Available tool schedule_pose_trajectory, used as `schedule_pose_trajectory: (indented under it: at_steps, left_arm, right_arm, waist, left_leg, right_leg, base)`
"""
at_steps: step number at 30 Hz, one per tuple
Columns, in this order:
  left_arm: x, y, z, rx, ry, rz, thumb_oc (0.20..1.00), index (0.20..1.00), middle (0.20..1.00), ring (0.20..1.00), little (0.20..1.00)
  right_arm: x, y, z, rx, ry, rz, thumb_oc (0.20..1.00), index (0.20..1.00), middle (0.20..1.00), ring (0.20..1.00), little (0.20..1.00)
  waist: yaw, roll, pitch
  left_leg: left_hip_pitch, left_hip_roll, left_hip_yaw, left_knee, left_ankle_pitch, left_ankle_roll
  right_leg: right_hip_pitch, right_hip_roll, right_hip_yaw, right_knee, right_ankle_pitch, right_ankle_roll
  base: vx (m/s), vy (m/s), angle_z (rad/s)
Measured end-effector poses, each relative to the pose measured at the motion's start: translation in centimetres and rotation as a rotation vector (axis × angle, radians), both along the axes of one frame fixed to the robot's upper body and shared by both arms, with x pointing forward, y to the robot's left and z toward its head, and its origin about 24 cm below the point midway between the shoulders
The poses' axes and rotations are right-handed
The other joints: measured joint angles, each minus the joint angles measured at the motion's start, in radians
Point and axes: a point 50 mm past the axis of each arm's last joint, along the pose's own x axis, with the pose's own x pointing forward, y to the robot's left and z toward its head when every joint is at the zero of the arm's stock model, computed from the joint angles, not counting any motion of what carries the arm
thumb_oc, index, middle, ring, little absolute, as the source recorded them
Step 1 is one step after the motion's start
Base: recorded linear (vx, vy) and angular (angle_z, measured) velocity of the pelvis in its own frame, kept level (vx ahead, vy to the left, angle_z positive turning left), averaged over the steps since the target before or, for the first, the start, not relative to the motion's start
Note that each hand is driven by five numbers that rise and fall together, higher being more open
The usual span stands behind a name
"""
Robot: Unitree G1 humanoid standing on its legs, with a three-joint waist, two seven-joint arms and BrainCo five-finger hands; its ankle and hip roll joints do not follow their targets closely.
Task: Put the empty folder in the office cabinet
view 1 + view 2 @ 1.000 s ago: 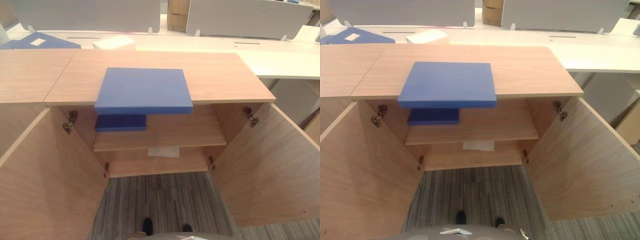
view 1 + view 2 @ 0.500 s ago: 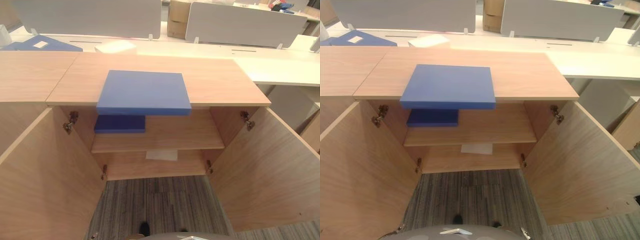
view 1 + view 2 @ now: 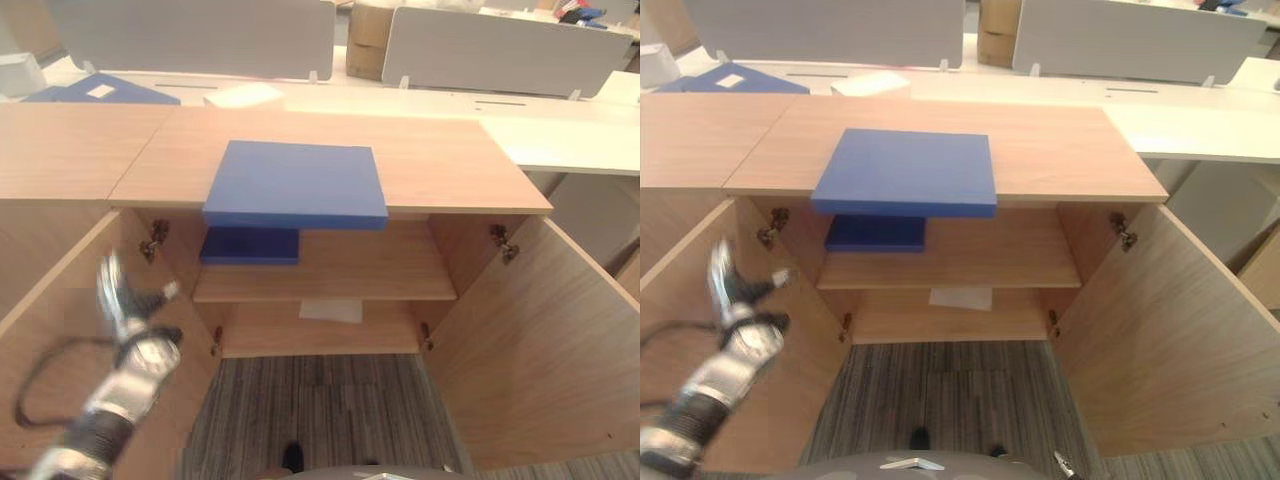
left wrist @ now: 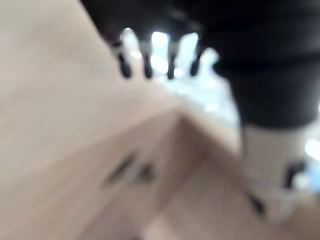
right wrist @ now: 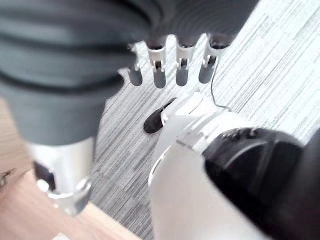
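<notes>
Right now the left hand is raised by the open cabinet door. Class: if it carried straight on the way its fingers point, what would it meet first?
The left hand points upward beside the left door. Going straight on, it would probably meet the overhanging edge of the cabinet top first, though depth is unclear and it might pass in front.

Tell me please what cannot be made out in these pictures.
- Second blue folder on the cabinet's upper shelf: its top is hidden under the cabinet top and the overhanging blue folder, eye views.
- White sheet on the lower shelf: its rear part is hidden by the upper shelf.
- Left hand: blurred in its wrist view; what lies past its fingers is unclear.
- Right hand: hangs over the carpet, away from the folder.
</notes>
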Motion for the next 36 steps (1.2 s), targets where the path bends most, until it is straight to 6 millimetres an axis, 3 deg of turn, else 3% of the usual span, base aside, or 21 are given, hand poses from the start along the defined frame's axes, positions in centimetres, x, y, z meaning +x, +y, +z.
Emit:
schedule_pose_trajectory:
  at_steps: [1, 2, 5, 10, 33, 36]
  left_arm:
    - [0.4, -0.7, 1.8, 0.053, -0.031, -0.043, 1.0, 1.0, 1.0, 1.0, 1.0]
    - [0.5, -1.2, 1.9, 0.053, -0.019, -0.069, 1.0, 1.0, 1.0, 1.0, 1.0]
    - [0.6, -2.4, 0.5, -0.039, 0.067, -0.11, 1.0, 1.0, 1.0, 1.0, 1.0]
    - [0.0, -4.3, -2.4, -0.228, 0.183, -0.147, 1.0, 1.0, 1.0, 1.0, 1.0]
    - [0.0, -4.2, -2.4, -0.224, 0.187, -0.151, 1.0, 1.0, 1.0, 1.0, 1.0]
    - [0.0, -4.1, -2.2, -0.152, 0.178, -0.149, 1.0, 1.0, 1.0, 1.0, 1.0]
  right_arm:
    - [-0.6, 0.0, 0.0, -0.002, 0.018, -0.004, 1.0, 1.0, 1.0, 1.0, 1.0]
    - [-0.8, 0.0, -0.1, -0.002, 0.021, -0.005, 1.0, 1.0, 1.0, 1.0, 1.0]
    - [-0.8, 0.1, -0.1, -0.002, 0.022, -0.007, 1.0, 1.0, 1.0, 1.0, 1.0]
    - [0.0, 0.0, -0.1, -0.013, -0.003, -0.009, 1.0, 1.0, 1.0, 1.0, 1.0]
    - [0.1, 0.5, -0.2, 0.002, -0.046, -0.019, 1.0, 1.0, 1.0, 1.0, 1.0]
    - [0.1, 0.5, -0.2, 0.003, -0.045, -0.019, 1.0, 1.0, 1.0, 1.0, 1.0]
  waist:
    - [0.002, 0.008, 0.002]
    - [0.004, 0.016, 0.001]
    - [0.003, 0.035, 0.009]
    - [-0.002, 0.018, 0.018]
    - [-0.004, 0.016, -0.009]
    - [-0.004, 0.016, -0.009]
  left_leg:
    - [0.004, -0.003, -0.003, 0.0, 0.0, 0.0]
    - [0.003, -0.004, -0.003, 0.0, 0.0, 0.0]
    - [0.004, -0.003, -0.006, 0.0, 0.0, -0.001]
    - [0.005, 0.006, -0.016, 0.0, 0.008, -0.014]
    - [0.005, 0.009, -0.02, 0.0, 0.005, -0.014]
    - [0.004, 0.01, -0.024, 0.0, 0.005, -0.014]
  right_leg:
    - [0.014, -0.001, -0.001, -0.017, 0.006, -0.003]
    - [0.016, -0.001, -0.002, -0.024, 0.01, -0.005]
    - [0.022, 0.002, -0.005, -0.033, 0.012, -0.004]
    - [0.029, 0.014, -0.016, -0.053, 0.024, -0.013]
    - [0.03, 0.016, -0.02, -0.05, 0.023, -0.02]
    - [0.03, 0.017, -0.023, -0.05, 0.023, -0.02]
  base:
    - [-0.02, -0.05, 0.08]
    - [-0.02, -0.039, 0.06]
    - [-0.01, -0.005, 0.01]
    - [-0.01, -0.001, 0.05]
    - [0.0, 0.0, 0.0]
    - [0.0, 0.0, 0.0]
